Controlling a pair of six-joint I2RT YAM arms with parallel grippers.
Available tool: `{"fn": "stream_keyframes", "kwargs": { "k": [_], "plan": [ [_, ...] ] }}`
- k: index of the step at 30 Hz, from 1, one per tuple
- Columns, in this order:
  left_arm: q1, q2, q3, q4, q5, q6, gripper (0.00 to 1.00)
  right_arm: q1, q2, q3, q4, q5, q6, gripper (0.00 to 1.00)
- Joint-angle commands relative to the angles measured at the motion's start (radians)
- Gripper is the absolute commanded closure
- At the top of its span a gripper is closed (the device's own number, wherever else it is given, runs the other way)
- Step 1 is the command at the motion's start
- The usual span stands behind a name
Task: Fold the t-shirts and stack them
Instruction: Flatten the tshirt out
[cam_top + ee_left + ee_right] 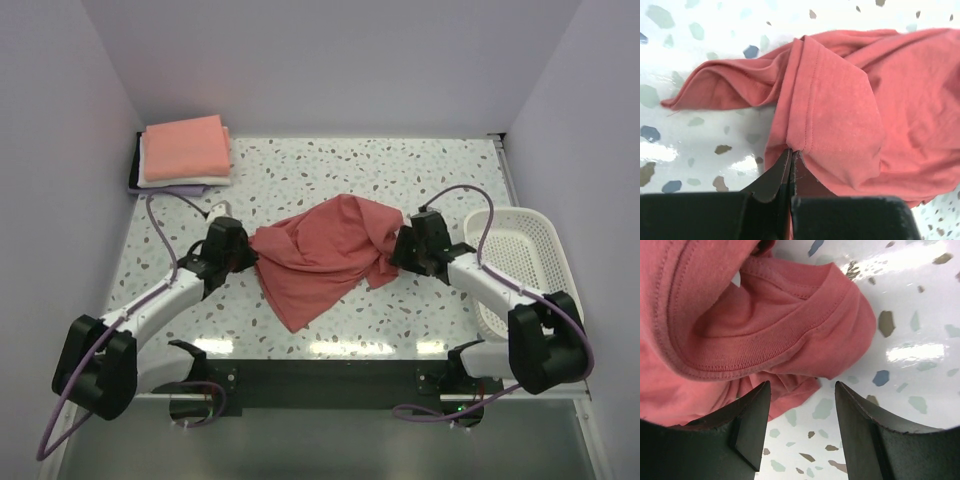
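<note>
A dusty-red t-shirt [325, 250] lies crumpled in the middle of the speckled table [400, 170]. My left gripper [250, 256] is at its left edge. In the left wrist view the jaws [791, 151] are pressed together on a stitched hem fold of the red t-shirt [840, 110]. My right gripper [396, 250] is at the shirt's right side, open [802, 390]. Its fingers straddle bare table just below the ribbed collar [765, 340], with a bit of cloth by the left finger [752, 420]. Folded t-shirts [185, 148], salmon-pink on top, are stacked at the back left corner.
A white lattice basket [520, 260] stands at the table's right edge, close behind the right arm. Purple walls enclose the table on the left, back and right. The arm bases sit at the near edge.
</note>
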Motion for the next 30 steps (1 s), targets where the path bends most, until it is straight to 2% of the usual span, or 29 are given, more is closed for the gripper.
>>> {"fn": "stream_keyframes", "kwargs": {
  "k": [1, 4, 6, 7, 8, 11, 14, 17, 18, 20, 21, 23, 24, 27, 30],
  "plan": [
    [0.102, -0.005, 0.015, 0.045, 0.111, 0.010, 1.00, 0.047, 0.010, -0.018, 0.076, -0.031, 0.044, 0.42],
    [0.128, 0.012, 0.041, 0.048, 0.161, 0.030, 1.00, 0.082, -0.001, -0.028, 0.077, -0.006, 0.058, 0.42],
    [0.126, 0.012, 0.055, 0.059, 0.203, 0.059, 0.92, 0.116, -0.019, -0.038, 0.073, 0.027, 0.064, 0.42],
    [0.128, 0.005, 0.055, 0.061, 0.206, 0.065, 0.86, 0.131, -0.025, -0.041, 0.073, 0.031, 0.069, 0.41],
    [0.128, -0.003, 0.052, 0.055, 0.204, 0.068, 0.69, 0.140, -0.032, -0.046, 0.071, 0.036, 0.072, 0.41],
    [0.125, -0.054, 0.038, 0.001, 0.134, 0.099, 0.47, 0.196, -0.050, -0.046, 0.050, 0.076, 0.081, 0.41],
    [0.088, -0.139, 0.014, -0.065, 0.033, 0.115, 0.43, 0.249, -0.071, -0.044, 0.025, 0.119, 0.092, 0.41],
    [-0.066, -0.210, 0.001, -0.132, -0.103, 0.096, 0.41, 0.263, -0.075, -0.045, 0.016, 0.131, 0.093, 0.41],
    [-0.164, -0.218, -0.005, -0.148, -0.128, 0.061, 0.41, 0.263, -0.068, -0.041, 0.014, 0.136, 0.087, 0.41],
    [-0.261, -0.207, -0.011, -0.192, -0.191, -0.011, 0.41, 0.262, -0.055, -0.023, 0.007, 0.143, 0.082, 0.41],
    [-0.363, -0.181, -0.012, -0.209, -0.219, -0.038, 0.42, 0.263, -0.050, -0.017, 0.002, 0.142, 0.075, 0.42],
    [-0.462, -0.143, -0.006, -0.252, -0.297, -0.109, 0.44, 0.263, -0.035, -0.005, 0.001, 0.145, 0.072, 0.41],
    [-0.554, -0.120, -0.002, -0.261, -0.320, -0.130, 0.44, 0.263, -0.032, -0.002, 0.002, 0.146, 0.072, 0.42],
    [-0.700, 0.025, 0.052, -0.309, -0.383, -0.165, 0.46, 0.263, -0.022, 0.006, 0.002, 0.154, 0.070, 0.42],
    [-0.795, 0.116, 0.135, -0.355, -0.444, -0.177, 0.47, 0.263, -0.012, 0.011, 0.002, 0.154, 0.067, 0.42]
  ]
}}
